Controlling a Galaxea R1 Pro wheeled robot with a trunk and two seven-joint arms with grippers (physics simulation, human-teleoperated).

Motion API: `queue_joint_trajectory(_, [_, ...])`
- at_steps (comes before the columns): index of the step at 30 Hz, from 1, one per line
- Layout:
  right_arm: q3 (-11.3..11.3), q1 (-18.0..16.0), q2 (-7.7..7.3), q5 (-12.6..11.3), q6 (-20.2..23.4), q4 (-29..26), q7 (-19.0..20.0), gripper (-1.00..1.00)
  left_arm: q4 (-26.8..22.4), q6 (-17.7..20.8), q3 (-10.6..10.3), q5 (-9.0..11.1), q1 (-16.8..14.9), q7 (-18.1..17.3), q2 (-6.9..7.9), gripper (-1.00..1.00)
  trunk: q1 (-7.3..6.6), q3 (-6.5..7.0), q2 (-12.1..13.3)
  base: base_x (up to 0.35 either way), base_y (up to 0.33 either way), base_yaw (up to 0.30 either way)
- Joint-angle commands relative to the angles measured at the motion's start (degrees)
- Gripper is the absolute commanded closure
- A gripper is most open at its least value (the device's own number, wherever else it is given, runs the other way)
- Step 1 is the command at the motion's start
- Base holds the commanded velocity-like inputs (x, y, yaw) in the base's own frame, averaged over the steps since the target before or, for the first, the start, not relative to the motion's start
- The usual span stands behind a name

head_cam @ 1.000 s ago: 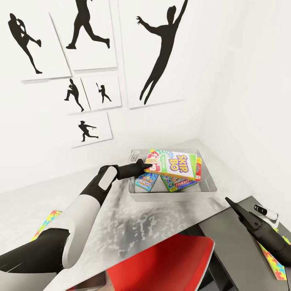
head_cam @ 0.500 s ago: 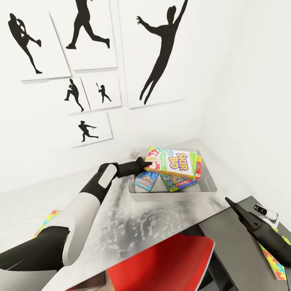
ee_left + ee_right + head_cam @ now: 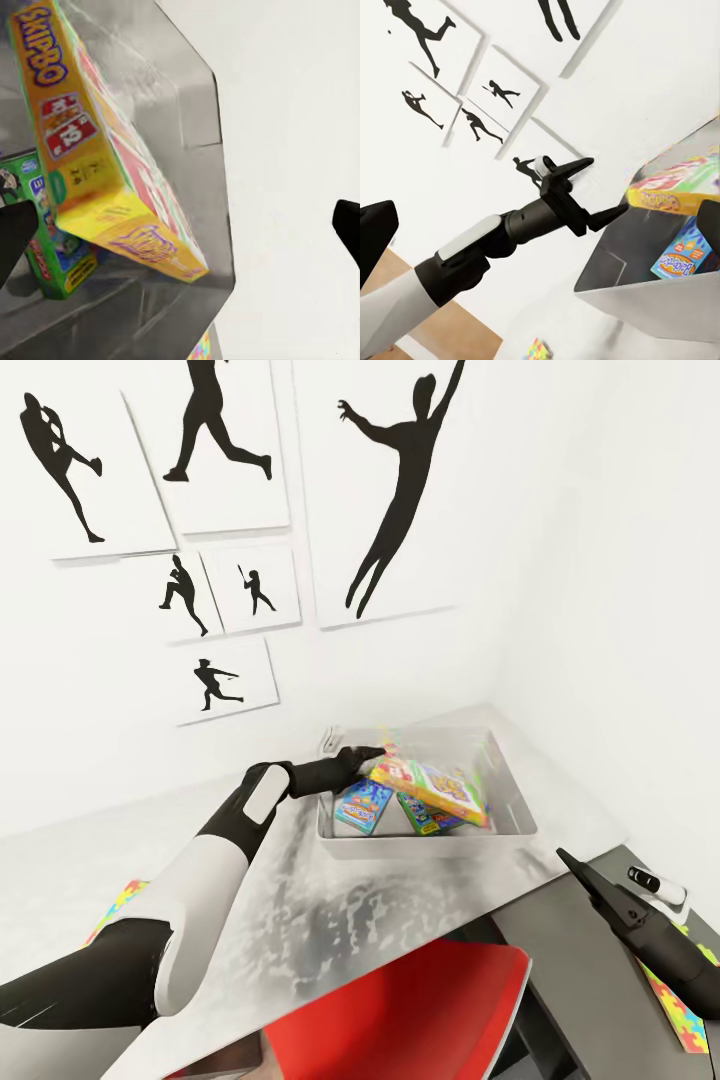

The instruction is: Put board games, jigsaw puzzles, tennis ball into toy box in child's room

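The yellow Skip-Bo board game (image 3: 432, 784) lies tilted in the pale grey toy box (image 3: 420, 843), on top of a green board game (image 3: 432, 817) and beside a blue one (image 3: 362, 805). My left gripper (image 3: 366, 754) hangs open just above the box's left rim, free of the Skip-Bo box (image 3: 97, 150). The right wrist view shows that left gripper (image 3: 596, 191) with its fingers spread. My right gripper (image 3: 572, 863) is open and empty, low at the right. One jigsaw puzzle (image 3: 115, 905) lies on the table (image 3: 380, 900), another (image 3: 685, 1020) under my right arm. The tennis ball and bed are out of view.
A red chair (image 3: 400, 1010) stands close in front, below the table edge. A dark grey surface (image 3: 590, 980) at the right carries a small white and black object (image 3: 657, 885). Baseball-player silhouette pictures (image 3: 390, 490) hang on the white wall behind the toy box.
My left gripper has let go of the Skip-Bo box, which dropped from above the rim down into the toy box. The right arm has not moved.
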Motion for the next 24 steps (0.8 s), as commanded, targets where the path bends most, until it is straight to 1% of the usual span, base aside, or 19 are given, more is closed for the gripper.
queue_joint_trajectory(1, [-0.03,-0.04,-0.01,-0.12,0.57,-0.01,0.12,-1.0,0.0,0.27,0.04,0.12,-0.05,-0.01,-0.01,-1.0,0.03,-0.1,-0.1,0.0,0.0,0.0])
queue_joint_trajectory(10, [0.0,-0.04,-0.01,-0.12,0.55,-0.01,0.12,-1.0,0.0,0.45,0.23,0.27,-0.84,0.71,-0.01,-1.0,0.03,-0.1,-0.1,0.0,0.0,0.0])
queue_joint_trajectory(17, [0.05,-0.04,-0.01,-0.12,0.55,-0.01,0.17,-1.0,-0.32,1.52,0.35,0.73,-0.87,0.56,-0.01,-1.0,0.03,-0.1,-0.1,0.0,0.0,0.0])
queue_joint_trajectory(19, [0.05,-0.04,-0.01,-0.12,0.55,-0.01,0.18,-1.0,-1.24,3.06,0.37,0.84,-0.87,0.42,-0.01,-1.0,0.03,-0.1,-0.1,0.0,0.0,0.0])
queue_joint_trajectory(21, [0.03,-0.04,-0.01,-0.12,0.55,-0.01,0.19,-1.0,-3.22,5.88,0.36,0.86,-0.87,0.28,-0.01,-1.0,0.03,-0.1,-0.1,0.0,0.0,0.0])
queue_joint_trajectory(22, [0.03,-0.04,-0.01,-0.12,0.55,-0.01,0.2,-1.0,-5.01,8.14,0.37,0.87,-0.87,0.18,-0.01,-1.0,0.03,-0.1,-0.1,0.0,0.0,0.0])
queue_joint_trajectory(23, [0.03,-0.04,-0.01,-0.12,0.55,-0.01,0.2,-1.0,-6.01,9.32,0.39,0.87,-0.87,0.14,0.03,-1.0,0.03,-0.1,-0.1,0.0,0.0,0.0])
queue_joint_trajectory(24, [0.01,-0.04,-0.01,-0.12,0.55,-0.01,0.2,-1.0,-8.24,11.6,0.41,0.86,-0.87,0.09,0.27,-1.0,0.03,-0.1,-0.1,0.0,0.0,0.0])
